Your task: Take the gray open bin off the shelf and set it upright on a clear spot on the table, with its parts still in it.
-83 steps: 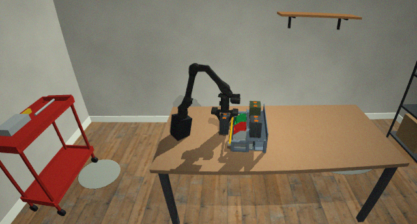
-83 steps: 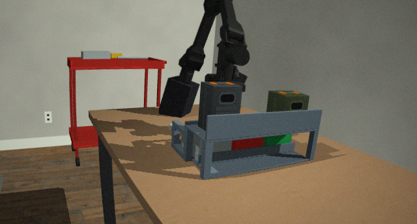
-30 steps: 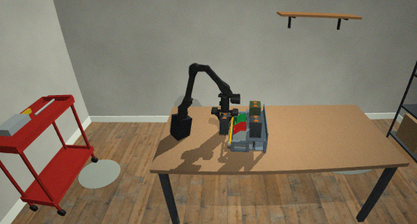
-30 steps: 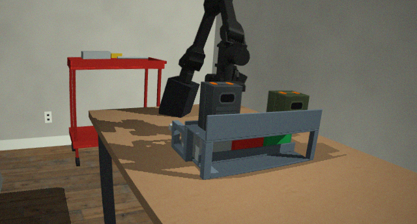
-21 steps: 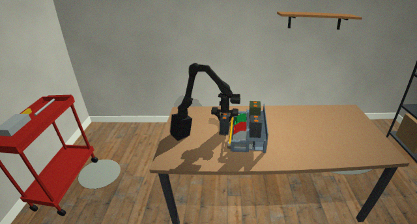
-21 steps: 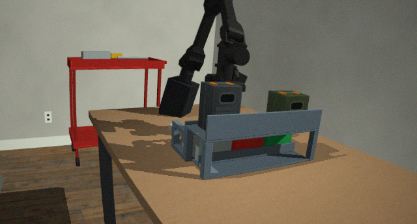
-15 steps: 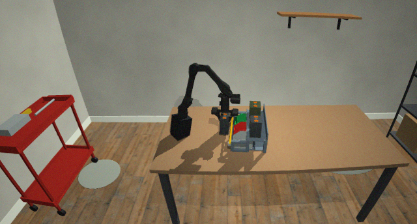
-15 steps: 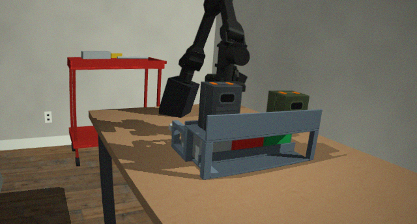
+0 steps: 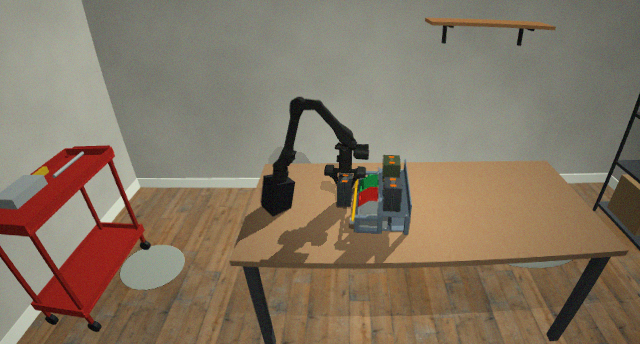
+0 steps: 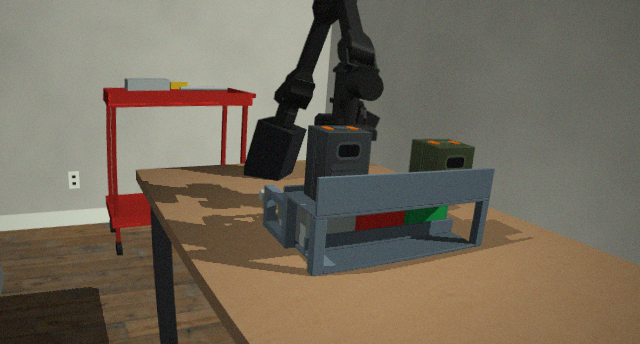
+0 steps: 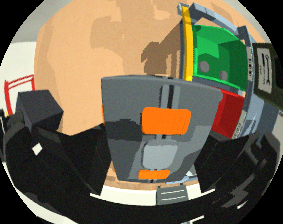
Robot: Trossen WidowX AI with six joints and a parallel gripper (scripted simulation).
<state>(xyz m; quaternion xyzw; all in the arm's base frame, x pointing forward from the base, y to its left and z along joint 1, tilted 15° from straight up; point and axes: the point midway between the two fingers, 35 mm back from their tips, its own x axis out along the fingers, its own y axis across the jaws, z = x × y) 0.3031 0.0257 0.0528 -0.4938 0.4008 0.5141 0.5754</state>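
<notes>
The gripper (image 9: 345, 176) is clamped on a dark gray box (image 11: 158, 129) with orange patches on top, coming down on it from above. In the wrist view that box fills the middle of the picture, standing on the table (image 9: 490, 209) just left of the shelf (image 10: 400, 191). In the top view it's the dark box (image 9: 344, 193) right under the wrist, touching or nearly touching the yellow edge strip (image 9: 354, 204) of the shelf.

So the thing in the jaws looks like one of the closed boxes, not an open bin. The gray bin (image 9: 369, 211) sits in the front slot of the blue-gray shelf, next to a red bin (image 9: 368, 196) and a green bin (image 9: 371, 181) behind it. From the exterior view you can see gray, red and green fronts in a row under the shelf's top board. I can't make out any parts inside the gray bin.

On top of the shelf there's another dark gray box (image 10: 339, 156) and an olive green box (image 10: 441, 155), both with orange spots.

The black arm (image 9: 320, 116) arches over from its base (image 9: 276, 196) at about the middle of the table's left edge. A red cart (image 9: 107, 154) stands off to the left by the wall, and a wooden wall shelf (image 9: 490, 23) hangs up high on the right.
</notes>
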